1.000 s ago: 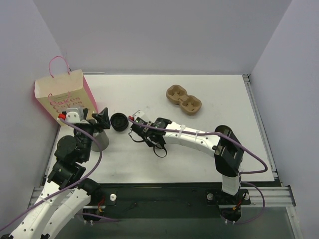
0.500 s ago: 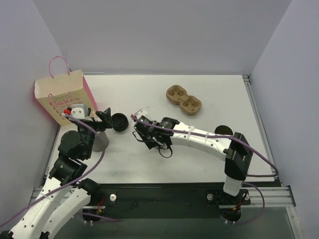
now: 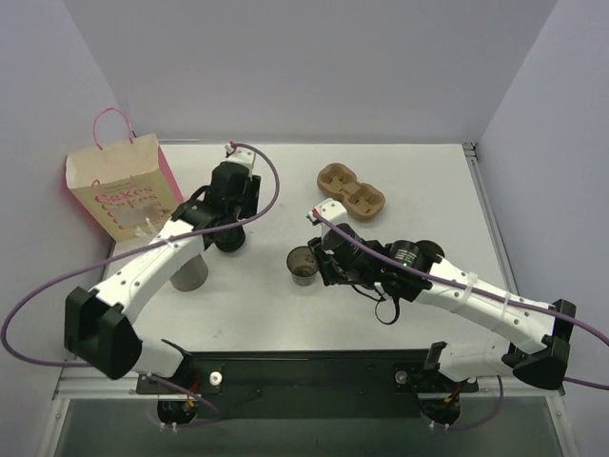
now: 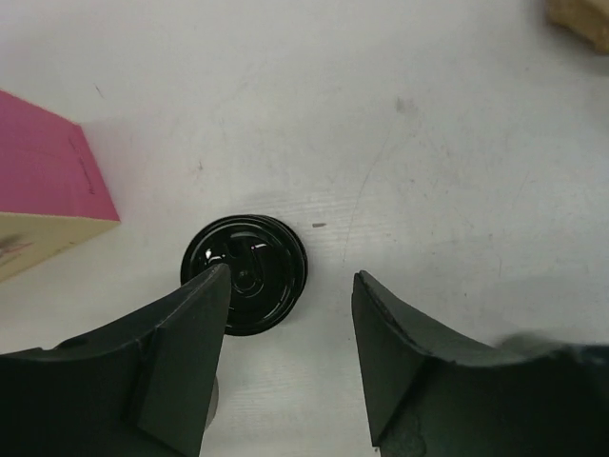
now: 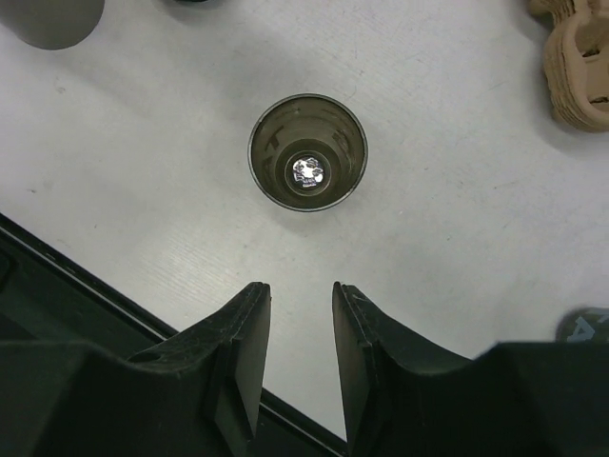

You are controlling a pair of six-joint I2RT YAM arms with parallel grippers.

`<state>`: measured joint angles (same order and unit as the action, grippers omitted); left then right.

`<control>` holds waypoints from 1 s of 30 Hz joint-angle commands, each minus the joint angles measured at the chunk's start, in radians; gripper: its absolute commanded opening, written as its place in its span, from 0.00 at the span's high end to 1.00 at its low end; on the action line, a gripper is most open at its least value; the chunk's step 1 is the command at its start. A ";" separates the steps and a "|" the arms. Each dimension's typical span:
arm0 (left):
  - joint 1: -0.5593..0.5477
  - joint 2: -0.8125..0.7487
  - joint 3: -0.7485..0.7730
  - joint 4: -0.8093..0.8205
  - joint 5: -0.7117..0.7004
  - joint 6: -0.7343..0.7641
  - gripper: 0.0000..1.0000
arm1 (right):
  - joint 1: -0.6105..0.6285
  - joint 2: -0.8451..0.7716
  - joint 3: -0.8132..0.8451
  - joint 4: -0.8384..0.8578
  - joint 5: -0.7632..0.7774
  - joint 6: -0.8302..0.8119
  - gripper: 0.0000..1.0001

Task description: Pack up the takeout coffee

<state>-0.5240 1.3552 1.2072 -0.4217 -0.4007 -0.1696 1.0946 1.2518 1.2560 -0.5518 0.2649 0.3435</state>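
Found a loose black lid lying flat on the bench (image 3: 419, 190), near the foot of the paper bag (image 3: 119, 190) and close to the taller pale grey cup (image 3: 190, 271). Noted the left end effector (image 4: 290, 276) poised above it, fingers spread wide and gripping nothing. Saw one finger (image 4: 181, 362) overlapping the lid's edge in the wrist view and the other (image 4: 419, 362) standing clear to the side, so logged the lid as off-centre in the gap. Could not tell height above the lid from these views. Noted the right end effector (image 5: 298, 290) narrowly parted and empty, aimed at the lidless cup with the dark inside (image 5: 307, 152), apart from it and well away from the lid. Logged the moulded cup carrier (image 3: 350, 190) farther back on the bench. Judged the step in hand as the approach for the grasp on the loose lid: not yet gripped, not yet lifted. Judged the next move to call for a small sideways correction to centre the lid, a straight descent to it, closure on the plastic rim, then a level lift toward the open cup. Flagged a risk of pushing the lid with the overlapping finger on the way down.
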 commanded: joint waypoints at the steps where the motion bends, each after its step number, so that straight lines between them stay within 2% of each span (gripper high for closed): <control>1: 0.005 0.158 0.107 -0.172 0.034 -0.001 0.39 | 0.007 -0.064 -0.061 0.026 0.082 0.037 0.67; 10: 0.044 0.288 0.068 -0.157 0.123 -0.042 0.44 | 0.004 -0.143 -0.110 0.046 0.132 0.026 0.67; 16: 0.065 0.369 0.081 -0.147 0.125 -0.039 0.47 | 0.004 -0.155 -0.116 0.049 0.142 0.017 0.66; 24: 0.101 0.407 0.088 -0.134 0.161 -0.033 0.53 | 0.002 -0.172 -0.132 0.052 0.160 0.006 0.67; 30: 0.102 0.424 0.092 -0.137 0.163 -0.022 0.61 | 0.002 -0.167 -0.130 0.058 0.163 -0.003 0.66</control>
<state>-0.4244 1.7660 1.2648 -0.5831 -0.2527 -0.2001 1.0946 1.1011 1.1320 -0.5171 0.3859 0.3538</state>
